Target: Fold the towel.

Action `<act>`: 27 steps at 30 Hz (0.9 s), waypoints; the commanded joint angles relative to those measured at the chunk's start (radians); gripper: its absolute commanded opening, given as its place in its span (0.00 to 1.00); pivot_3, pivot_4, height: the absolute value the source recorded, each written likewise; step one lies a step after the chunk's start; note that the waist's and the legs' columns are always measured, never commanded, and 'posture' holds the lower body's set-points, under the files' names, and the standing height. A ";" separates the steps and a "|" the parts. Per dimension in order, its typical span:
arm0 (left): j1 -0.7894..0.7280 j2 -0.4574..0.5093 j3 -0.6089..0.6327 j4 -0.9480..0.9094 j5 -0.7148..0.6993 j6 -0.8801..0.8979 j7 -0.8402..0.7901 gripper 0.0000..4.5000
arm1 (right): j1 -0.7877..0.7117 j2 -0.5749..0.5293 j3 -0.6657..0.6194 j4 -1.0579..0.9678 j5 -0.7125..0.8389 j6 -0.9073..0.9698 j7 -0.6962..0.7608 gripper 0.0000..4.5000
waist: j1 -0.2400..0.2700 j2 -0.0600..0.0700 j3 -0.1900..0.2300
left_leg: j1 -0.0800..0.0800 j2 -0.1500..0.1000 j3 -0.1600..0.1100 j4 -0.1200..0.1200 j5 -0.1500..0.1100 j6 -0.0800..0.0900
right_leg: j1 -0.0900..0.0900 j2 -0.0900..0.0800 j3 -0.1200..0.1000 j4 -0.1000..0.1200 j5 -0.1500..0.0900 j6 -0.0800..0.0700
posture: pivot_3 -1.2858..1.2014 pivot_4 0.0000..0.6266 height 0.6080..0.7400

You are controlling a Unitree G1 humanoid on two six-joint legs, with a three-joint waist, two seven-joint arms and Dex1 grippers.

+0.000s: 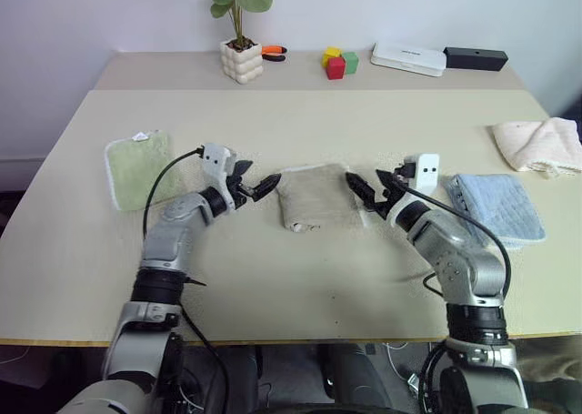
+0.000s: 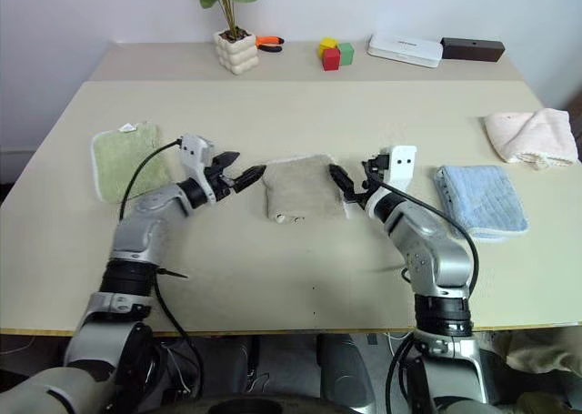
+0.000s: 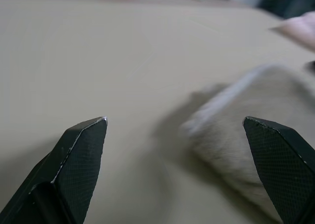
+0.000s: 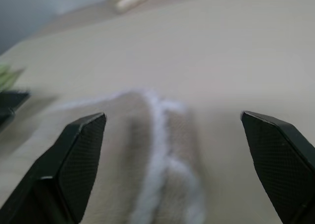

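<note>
Resting: the towel [image 1: 314, 196] lies folded into a small beige bundle on the table [image 1: 300, 123], between the two claws.
Left gripper [image 1: 264, 187]: jaws spread wide, empty — its tips sit just beside the towel's near edge.
Right gripper [image 1: 360, 189]: jaws also apart, gripping nothing, just beside the towel's opposite edge.
Beyond the left gripper: a green cloth [image 1: 137, 166] lies flat.
Beyond the right gripper: a blue cloth [image 1: 496, 207], and farther off a pinkish-cream towel [image 1: 539, 144].
</note>
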 commanded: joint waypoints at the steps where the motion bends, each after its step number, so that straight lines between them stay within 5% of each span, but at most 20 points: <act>1: 0.009 0.082 0.031 -0.138 -0.106 0.044 -0.150 1.00 | -0.055 -0.042 0.031 -0.015 0.001 0.070 0.025 0.99 | 0.000 0.000 0.000 | 0.000 0.000 0.000 0.000 0.000 0.000 | 0.000 0.000 0.000 0.000 0.000 0.000 | 0.52 0.24 1.00; 9: 0.098 0.289 0.037 -0.281 -0.173 0.114 -0.337 1.00 | -0.100 -0.057 0.127 0.094 -0.096 0.172 -0.008 0.99 | -0.014 0.000 0.000 | 0.000 0.000 0.000 0.000 0.000 0.000 | 0.000 0.000 0.000 0.000 0.000 0.000 | 0.52 0.24 1.00; 14: 0.125 0.292 0.044 -0.316 -0.187 0.113 -0.309 1.00 | -0.098 -0.068 0.158 0.102 -0.079 0.255 0.051 0.99 | -0.018 -0.001 0.000 | 0.000 0.000 0.000 0.000 0.000 0.000 | 0.000 0.000 0.000 0.000 0.000 0.000 | 0.52 0.24 1.00; 17: 0.130 0.261 0.041 -0.332 -0.181 0.100 -0.261 1.00 | -0.123 -0.040 0.106 0.077 0.038 0.389 0.105 0.81 | -0.022 -0.001 0.000 | 0.000 0.000 0.000 0.000 0.000 0.000 | 0.000 0.000 0.000 0.000 0.000 0.000 | 0.52 0.24 1.00; 24: 0.131 0.206 0.025 -0.321 -0.156 0.054 -0.204 1.00 | -0.160 0.022 -0.010 0.066 0.133 0.483 0.084 0.04 | -0.025 0.000 0.000 | 0.000 0.002 0.000 0.000 0.000 0.001 | -0.001 0.002 0.000 0.001 0.000 0.000 | 0.52 0.24 1.00; 27: 0.121 0.195 0.016 -0.305 -0.147 0.039 -0.197 1.00 | -0.176 0.055 -0.087 0.091 0.149 0.482 0.037 0.00 | -0.023 0.000 0.000 | 0.000 0.001 0.000 0.000 0.000 0.001 | -0.001 0.001 0.000 0.000 0.000 0.000 | 0.52 0.24 1.00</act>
